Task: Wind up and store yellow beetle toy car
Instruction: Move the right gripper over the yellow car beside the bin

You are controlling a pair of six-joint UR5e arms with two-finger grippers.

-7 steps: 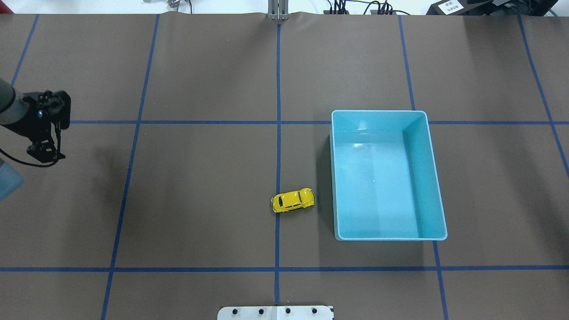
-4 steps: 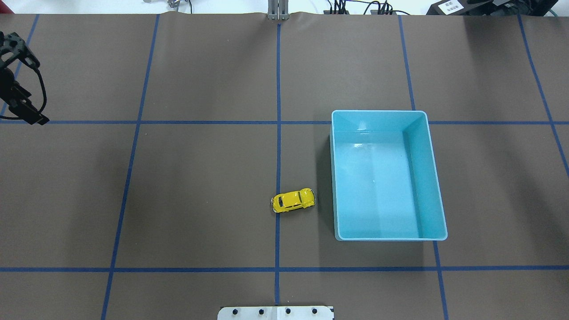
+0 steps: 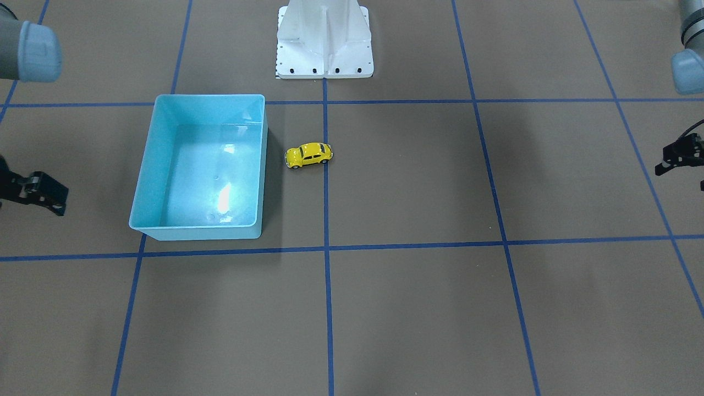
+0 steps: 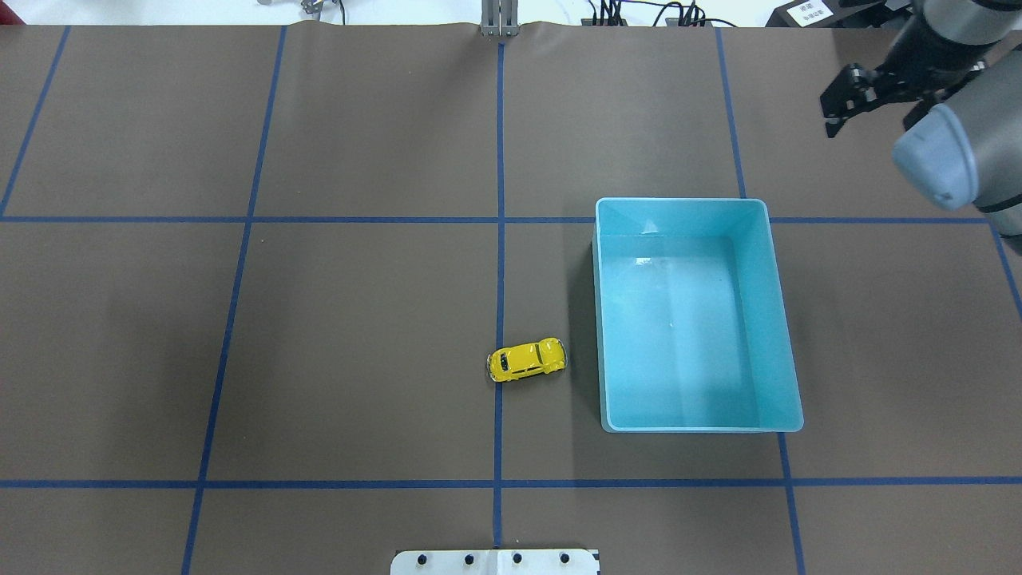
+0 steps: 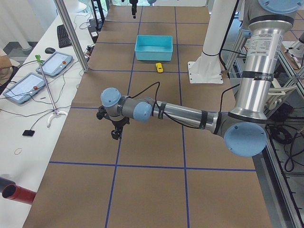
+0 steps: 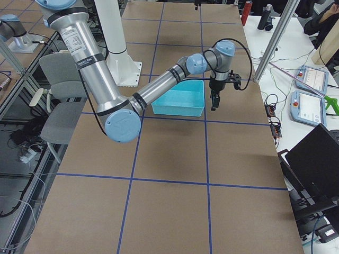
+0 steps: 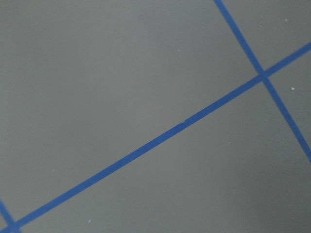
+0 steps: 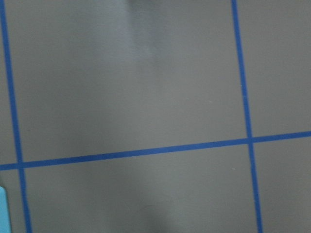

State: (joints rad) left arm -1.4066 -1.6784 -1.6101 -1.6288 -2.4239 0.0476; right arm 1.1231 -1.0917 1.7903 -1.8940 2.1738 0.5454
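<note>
The yellow beetle toy car (image 4: 527, 361) stands on its wheels on the brown table, just left of the light blue bin (image 4: 600, 319), on the centre tape line. It also shows in the front view (image 3: 309, 155) and the left view (image 5: 159, 68). My right gripper (image 4: 838, 108) hangs far behind the bin, at the far right of the table (image 3: 47, 197). My left gripper (image 3: 677, 158) is far off at the table's left end (image 5: 115, 133). Both are empty and far from the car. Both are wide open.
The bin (image 3: 209, 99) is empty. The robot's white base plate (image 3: 324, 66) stands at the near edge. Blue tape lines cross the brown table cover. Both wrist views show bare cover and tape, the right one also a sliver of the bin.
My left gripper has moved out of the overhead view past its left edge. My right arm has come in at the upper right. The car and bin have not moved.
</note>
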